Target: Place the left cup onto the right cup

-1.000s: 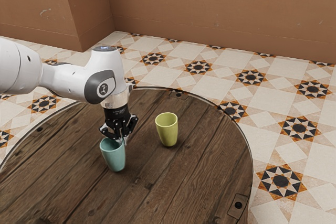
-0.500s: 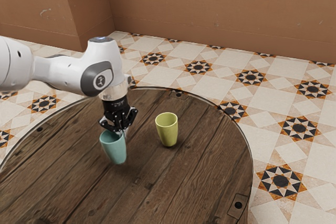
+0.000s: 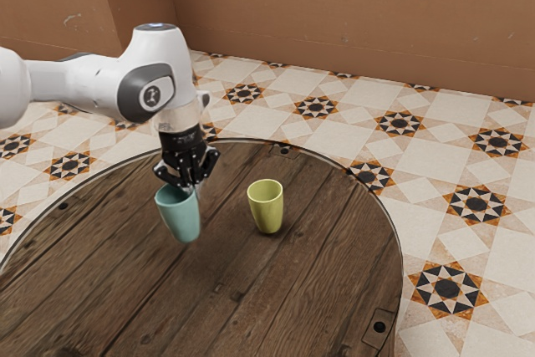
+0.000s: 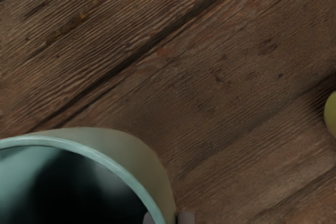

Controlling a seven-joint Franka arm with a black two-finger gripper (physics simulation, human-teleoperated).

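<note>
We count two cups in all: one teal cup (image 3: 180,215) and one green cup (image 3: 266,205). We count one table (image 3: 276,298), round and wooden. We also count one white arm (image 3: 92,89), and on it one black gripper (image 3: 185,185).

teal cup (image 4: 113,153): pale rim and dark hollow, seen close from above
table (image 4: 184,51): dark wooden planks, grain running slantwise
yellow-green cup (image 4: 331,115): thin sliver, well apart from the teal cup
</note>
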